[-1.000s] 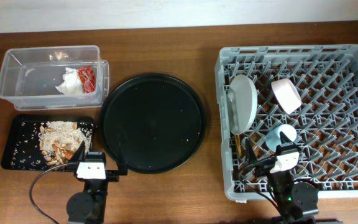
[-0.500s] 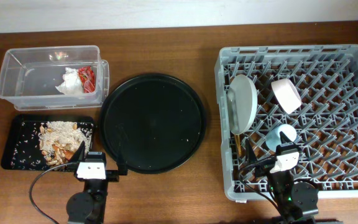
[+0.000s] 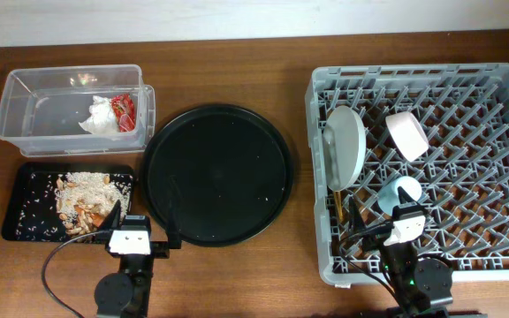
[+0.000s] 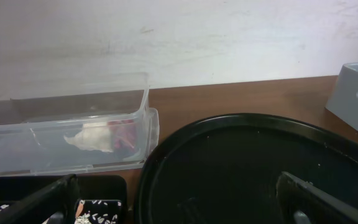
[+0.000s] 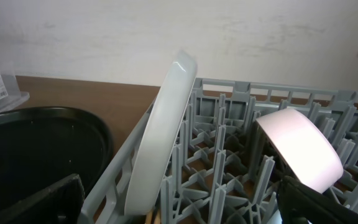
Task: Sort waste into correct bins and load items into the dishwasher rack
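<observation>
The clear box (image 3: 34, 110) holds the white napkin (image 3: 100, 117) and red wrapper (image 3: 126, 110); the left wrist view also shows the box (image 4: 73, 118), napkin (image 4: 95, 138) and wrapper (image 4: 124, 134). The flat black tray (image 3: 20, 225) holds beige scraps (image 3: 82, 196) and an orange stick (image 3: 113, 216). The grey rack (image 3: 493, 106) holds the upright plate (image 3: 345, 146), bowl (image 3: 407, 134), blue cup (image 3: 402, 190) and chopsticks (image 3: 338, 205). My left gripper (image 3: 140, 233) is open and empty at the front, between the flat tray and the round tray. My right gripper (image 3: 396, 223) is open and empty over the rack's front half.
The big round black tray (image 3: 216, 174) lies empty in the middle between bins and rack. In the right wrist view the plate (image 5: 160, 130) and bowl (image 5: 300, 146) stand among the rack pegs (image 5: 229, 155) ahead of the open fingers (image 5: 185, 208).
</observation>
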You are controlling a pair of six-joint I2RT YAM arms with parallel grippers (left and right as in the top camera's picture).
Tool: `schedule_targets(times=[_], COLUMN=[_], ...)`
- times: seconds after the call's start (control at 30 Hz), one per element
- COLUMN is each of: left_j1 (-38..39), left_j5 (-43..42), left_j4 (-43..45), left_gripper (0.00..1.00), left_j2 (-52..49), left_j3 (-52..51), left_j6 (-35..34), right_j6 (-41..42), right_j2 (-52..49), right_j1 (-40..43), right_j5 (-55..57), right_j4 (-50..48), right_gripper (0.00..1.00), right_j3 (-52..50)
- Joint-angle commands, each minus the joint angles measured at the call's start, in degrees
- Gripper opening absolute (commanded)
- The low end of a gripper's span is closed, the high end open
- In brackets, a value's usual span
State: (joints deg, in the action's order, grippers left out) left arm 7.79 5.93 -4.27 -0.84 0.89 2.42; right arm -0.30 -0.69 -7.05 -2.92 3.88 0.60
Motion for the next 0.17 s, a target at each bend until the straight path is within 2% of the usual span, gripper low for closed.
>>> schedule_targets(times=[0.0,0.13], left_j1=[0.1,0.1], left_j5=[-0.6,-0.6], left_j4=[0.2,0.2], left_gripper=[0.99,0.99], left_j2=[0.5,0.5], left_j3=[-0.4,-0.4], left_j6=[0.9,0.9], right_j6=[-0.3,-0.3], right_j2=[0.3,0.3], right_j1=[0.3,0.3], right_j5=[-0.3,-0.3], right_j4=[0.3,0.3], right_gripper=[0.98,0.98], right_j3=[-0.3,-0.3])
